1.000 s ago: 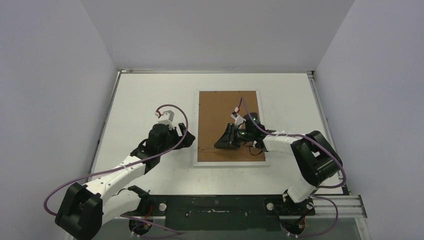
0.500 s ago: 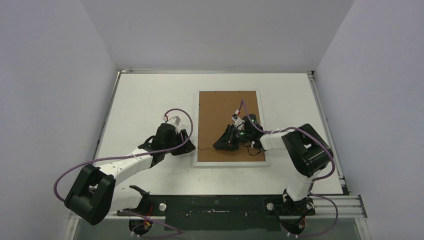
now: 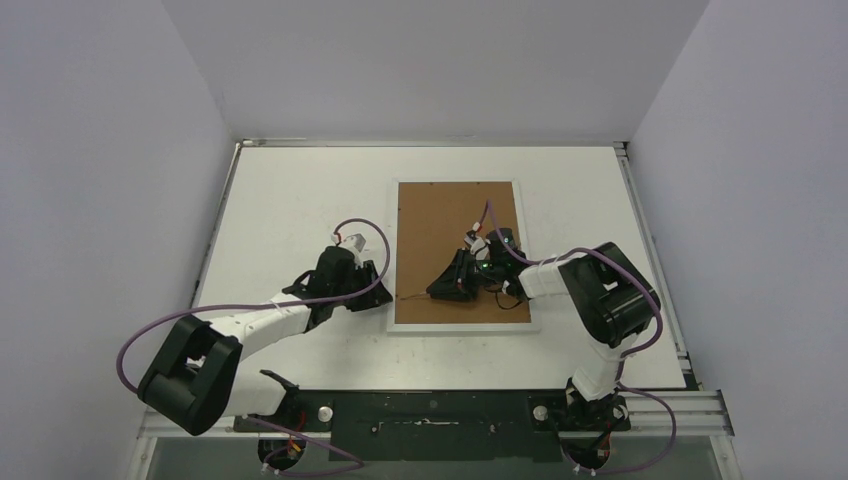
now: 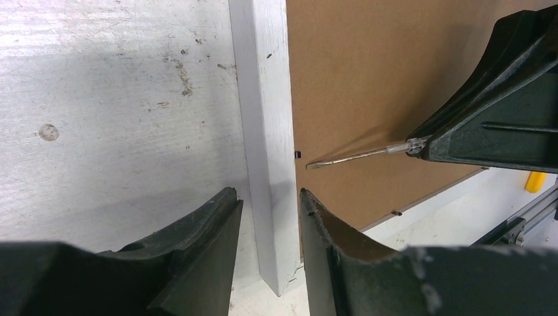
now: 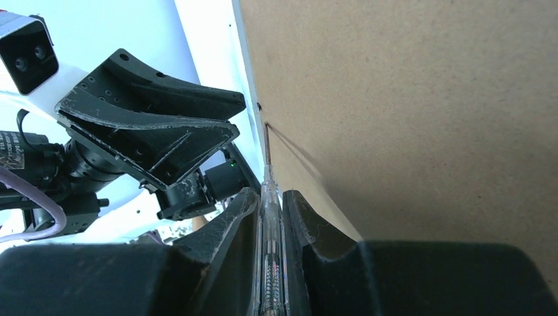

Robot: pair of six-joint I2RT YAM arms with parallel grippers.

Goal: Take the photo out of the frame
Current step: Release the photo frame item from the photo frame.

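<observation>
While gripping screwdriver (image 4: pixel 349 157), right arm (image 3: pixel 545 282) overhangs the frame (image 4: pixel 266 99).

— What sort of place are you working in here?
— You're in a robotics lab cell, not a home or a shop. Your white table (image 3: pixel 290 190) is boxed in on three sides by bare, pale walls (image 3: pixel 100 150).
— What else shows you that?
— Your two robot arms (image 3: pixel 255 328) are bolted to a black base plate (image 3: pixel 430 412) at the near edge. Purple cables (image 3: pixel 375 236) loop loose, and an aluminium rail (image 3: pixel 700 408) runs by the table's right corner. Your left wrist view shows the tabletop scuffed and pitted.
</observation>
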